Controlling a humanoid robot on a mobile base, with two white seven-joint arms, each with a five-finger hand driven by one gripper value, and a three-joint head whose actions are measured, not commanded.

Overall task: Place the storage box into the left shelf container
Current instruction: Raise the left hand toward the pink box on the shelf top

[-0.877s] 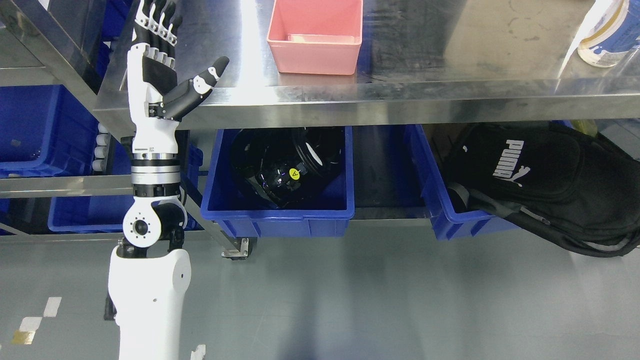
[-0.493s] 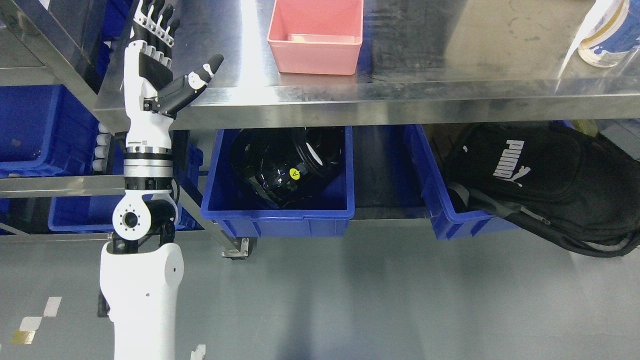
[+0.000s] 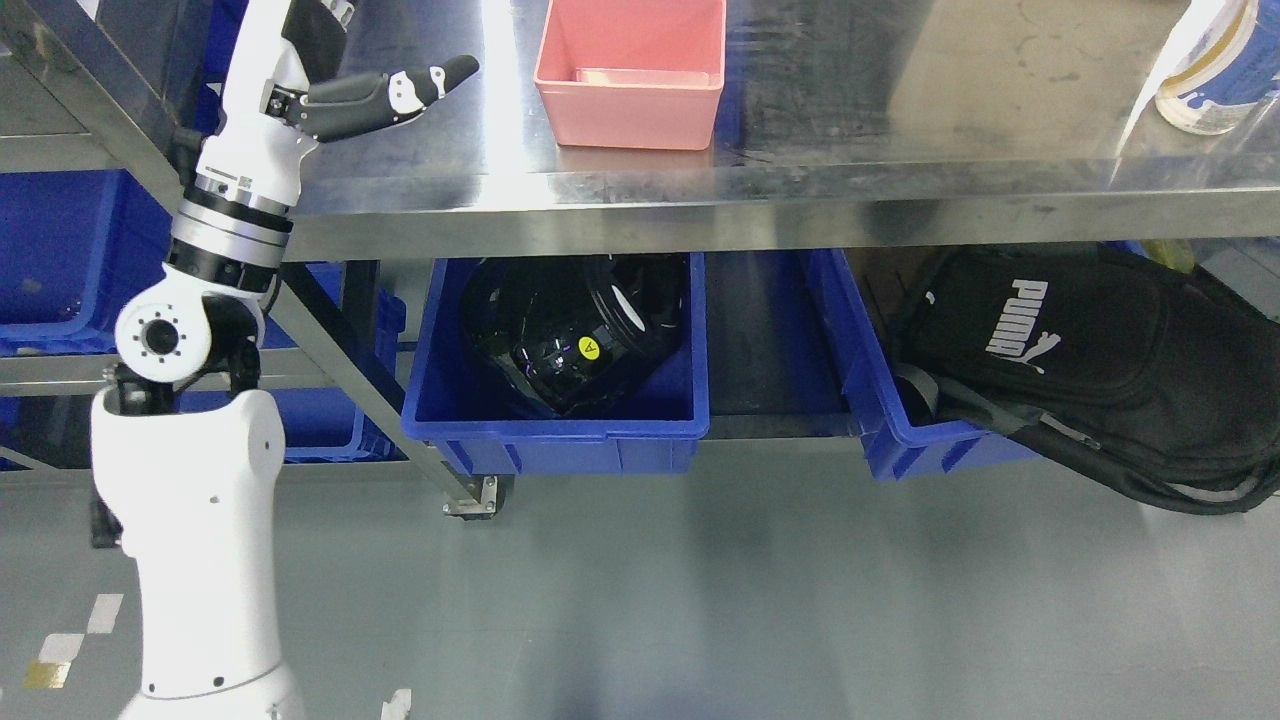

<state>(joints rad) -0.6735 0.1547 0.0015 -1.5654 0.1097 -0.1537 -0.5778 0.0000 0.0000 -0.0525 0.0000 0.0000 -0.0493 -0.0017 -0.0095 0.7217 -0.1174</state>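
The pink storage box (image 3: pixel 630 75) stands empty on the steel table top (image 3: pixel 900 130), near the top middle of the head view. My left hand (image 3: pixel 345 85) is raised over the table's left end, to the left of the box and apart from it. Its thumb (image 3: pixel 430 80) points right toward the box and it holds nothing; the other fingers run off the top edge. The arm rises from the lower left. Blue shelf containers (image 3: pixel 60 250) sit on the rack at the far left. My right arm does not show.
Under the table a blue bin (image 3: pixel 560 430) holds a glossy black object (image 3: pixel 570 320). A black backpack (image 3: pixel 1090 350) spills out of another blue bin (image 3: pixel 900 430) at the right. A white and blue jar (image 3: pixel 1215 65) stands at the table's top right.
My left arm has swung up and to the left. The hand has risen so its fingers now leave the top edge, and the thumb has turned to point right toward the pink box.
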